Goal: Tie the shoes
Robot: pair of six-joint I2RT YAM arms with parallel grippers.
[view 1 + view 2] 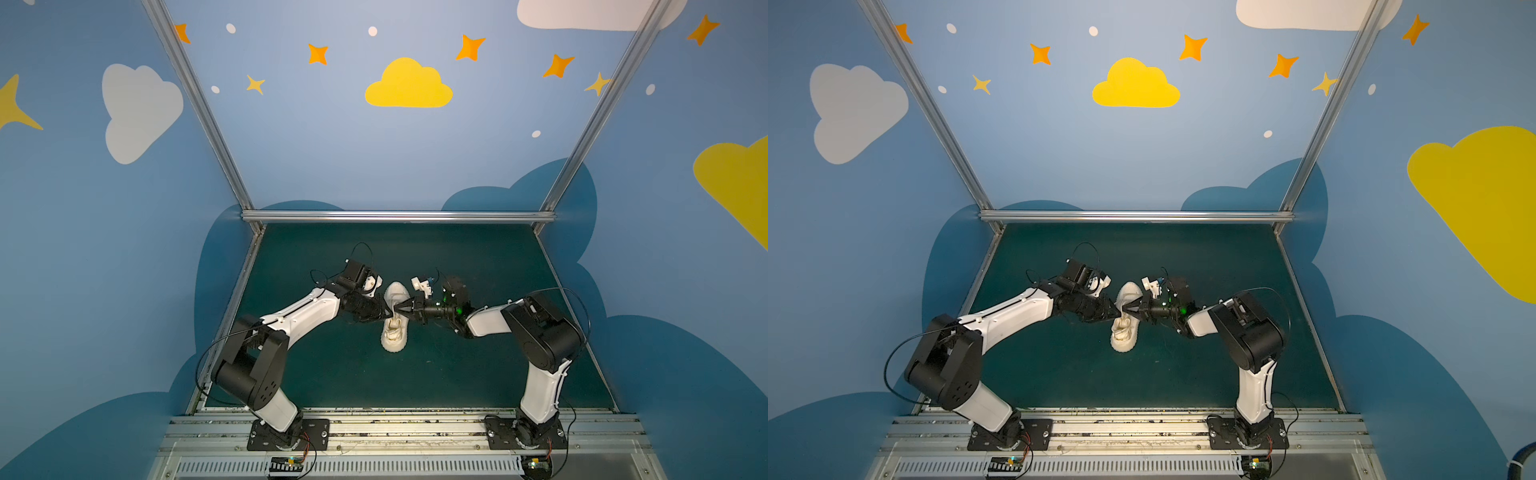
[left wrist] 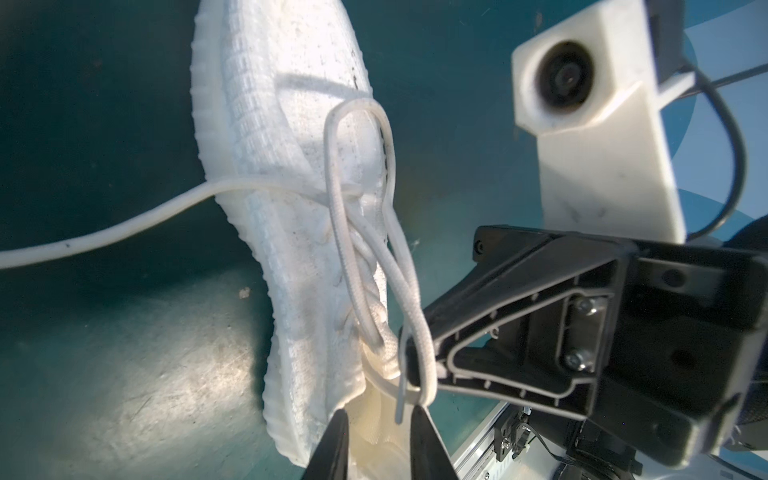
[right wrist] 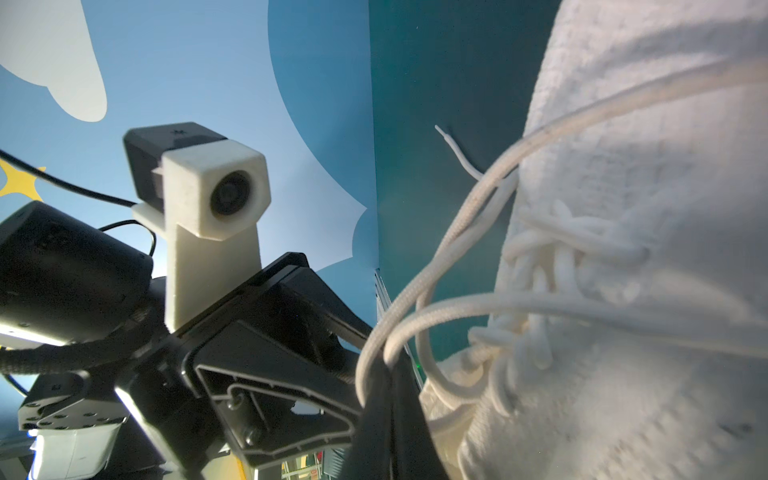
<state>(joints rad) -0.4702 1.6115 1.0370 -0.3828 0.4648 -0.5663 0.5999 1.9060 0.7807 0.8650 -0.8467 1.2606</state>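
Observation:
The cream knit shoe [image 1: 394, 337] [image 1: 1124, 337] lies in the middle of the green mat, and both grippers meet above its laced middle. In the left wrist view, my right gripper [image 2: 411, 370] is shut on a loop of white lace [image 2: 332, 137] pulled up from the shoe [image 2: 270, 124]. My left gripper [image 2: 380, 415] is open, its fingers apart just below that pinch, with the lace's tip hanging in the gap. Another lace strand [image 2: 124, 224] runs off sideways. In the right wrist view, the right gripper [image 3: 380, 368] pinches the doubled lace beside the shoe [image 3: 623, 124].
The green mat [image 1: 478, 374] is bounded by an aluminium rail [image 1: 399, 216] at the back, side rails, and blue walls. The right wrist camera mount [image 2: 582, 104] hangs close above the shoe. A loose lace end [image 3: 457, 153] lies on the mat.

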